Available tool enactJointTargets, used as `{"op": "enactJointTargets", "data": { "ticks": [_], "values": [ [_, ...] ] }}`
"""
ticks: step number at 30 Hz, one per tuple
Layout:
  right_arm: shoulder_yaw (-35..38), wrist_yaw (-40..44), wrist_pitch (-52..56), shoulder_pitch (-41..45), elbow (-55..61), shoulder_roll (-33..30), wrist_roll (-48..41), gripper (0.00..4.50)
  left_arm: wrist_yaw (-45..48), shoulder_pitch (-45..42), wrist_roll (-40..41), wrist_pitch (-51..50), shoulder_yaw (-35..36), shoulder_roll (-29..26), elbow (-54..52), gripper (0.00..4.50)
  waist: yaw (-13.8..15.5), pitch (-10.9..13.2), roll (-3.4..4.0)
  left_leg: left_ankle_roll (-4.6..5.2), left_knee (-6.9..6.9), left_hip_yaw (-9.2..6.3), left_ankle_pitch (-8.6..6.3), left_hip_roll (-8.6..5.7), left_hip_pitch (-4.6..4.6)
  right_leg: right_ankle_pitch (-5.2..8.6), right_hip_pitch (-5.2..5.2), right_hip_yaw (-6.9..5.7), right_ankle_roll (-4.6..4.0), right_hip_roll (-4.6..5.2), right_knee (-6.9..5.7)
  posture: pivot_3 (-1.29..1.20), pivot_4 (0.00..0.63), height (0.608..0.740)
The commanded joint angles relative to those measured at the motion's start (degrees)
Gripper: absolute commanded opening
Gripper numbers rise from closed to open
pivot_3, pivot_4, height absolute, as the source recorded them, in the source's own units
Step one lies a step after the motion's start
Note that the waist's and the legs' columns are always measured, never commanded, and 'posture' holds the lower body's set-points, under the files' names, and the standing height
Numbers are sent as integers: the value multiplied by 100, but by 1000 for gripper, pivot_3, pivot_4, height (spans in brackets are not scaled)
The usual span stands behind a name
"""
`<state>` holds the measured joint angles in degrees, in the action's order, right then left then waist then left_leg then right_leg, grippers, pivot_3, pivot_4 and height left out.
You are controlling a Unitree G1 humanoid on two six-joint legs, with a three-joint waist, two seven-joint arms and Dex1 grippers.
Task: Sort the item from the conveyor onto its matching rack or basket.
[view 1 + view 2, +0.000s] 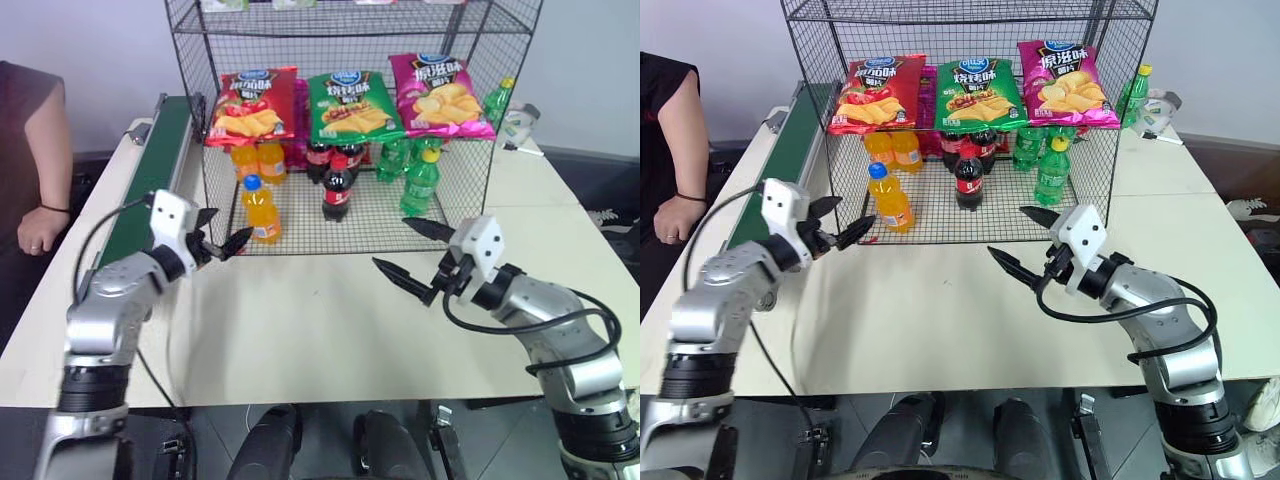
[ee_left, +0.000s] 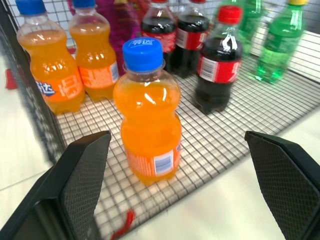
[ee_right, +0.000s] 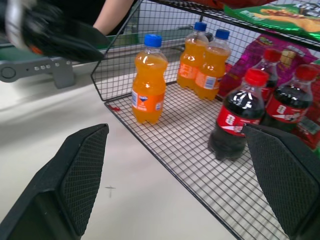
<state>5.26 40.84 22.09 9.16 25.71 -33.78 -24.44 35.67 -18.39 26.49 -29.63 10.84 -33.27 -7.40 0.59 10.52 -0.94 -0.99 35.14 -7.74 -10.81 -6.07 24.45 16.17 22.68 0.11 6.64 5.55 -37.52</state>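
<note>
Nearest, low in the frame, both arms reach out over the pale table. On the lower right the right gripper hangs above the tabletop with its two black fingers spread wide and nothing between them, pointing toward the middle of the picture. On the left, a little higher in the frame, the left gripper is likewise spread wide and empty, its tips aimed at the front left corner of the rack, just short of the wire.

Just past those fingertips stands the orange soda bottle, upright on the rack's bottom mesh tier near its front left corner, blue cap up, free of either gripper. Seen along the left gripper's fingers, it sits squarely between the two open pads with clear space on each side.

Farther in on the same tier, two more orange bottles stand side by side toward the back left. Right of centre one dark cola bottle with a red cap stands forward, with others behind it, and green soda bottles fill the right part of the tier.

Above them, three chip bags, red, green and pink, lie on the next tier.

Along the left edge of the table the conveyor runs away toward the upper left, its green belt bare. At the far left edge of the frame a person's arm rests by the table.
</note>
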Motion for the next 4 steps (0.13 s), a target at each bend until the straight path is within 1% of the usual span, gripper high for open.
{"op": "enactJointTargets", "data": {
  "ticks": [1, 4],
  "values": [
    [327, 88, 29, -105, 300, -169, -238, 4500, 358, 257, 234, -157, 292, -388, -426, 4490, 2, 0, 0, 0, 0, 0, 0, 0, 0, 0, -1, 0, 0, 1, 2, 0, 150, 740],
    [475, 137, 37, -219, 282, -281, -306, 4500, 504, 495, 311, -161, 422, -567, -537, 4490, 10, 0, 0, 0, -2, 0, -1, 0, 0, 1, 0, 8, -2, 2, 4, 0, 150, 740]
  ]
}}
